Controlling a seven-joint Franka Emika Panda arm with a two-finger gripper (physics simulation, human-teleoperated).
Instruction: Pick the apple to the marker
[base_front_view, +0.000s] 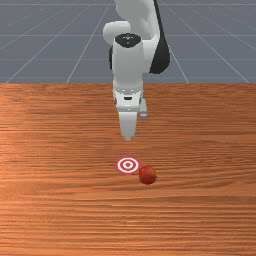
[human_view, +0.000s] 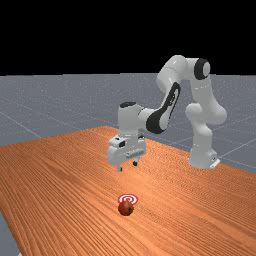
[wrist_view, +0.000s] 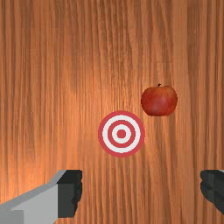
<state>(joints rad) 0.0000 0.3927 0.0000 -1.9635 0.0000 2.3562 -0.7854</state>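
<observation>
One apple (base_front_view: 147, 175), red and a bit shiny, is sitting on the wooden desk (base_front_view: 50, 210) right beside the marker (base_front_view: 128, 165), but honestly it's off the rings, with a sliver of wood between the two in the wrist view. From the front view it's over to the right of the marker and a bit closer to the camera. The marker itself is your classic flat bullseye, red and white rings with a red dot in the middle. As for the pincer (human_view: 127, 166), it's hanging in the air over the desk, well apart from the apple, tips pointing down. Far view has the arm (human_view: 169, 100) bent and reaching out from its base (human_view: 202, 156) on the right, with the hand end above the marker and apple in the picture. Wrist view settles the pincer (wrist_view: 141, 192) question: it's spread wide, dark pads (wrist_view: 70, 192) facing each other across a big gap. Also, the apple's little stem (wrist_view: 159, 85) points away from the fingers (wrist_view: 37, 205) there, fwiw.
</observation>
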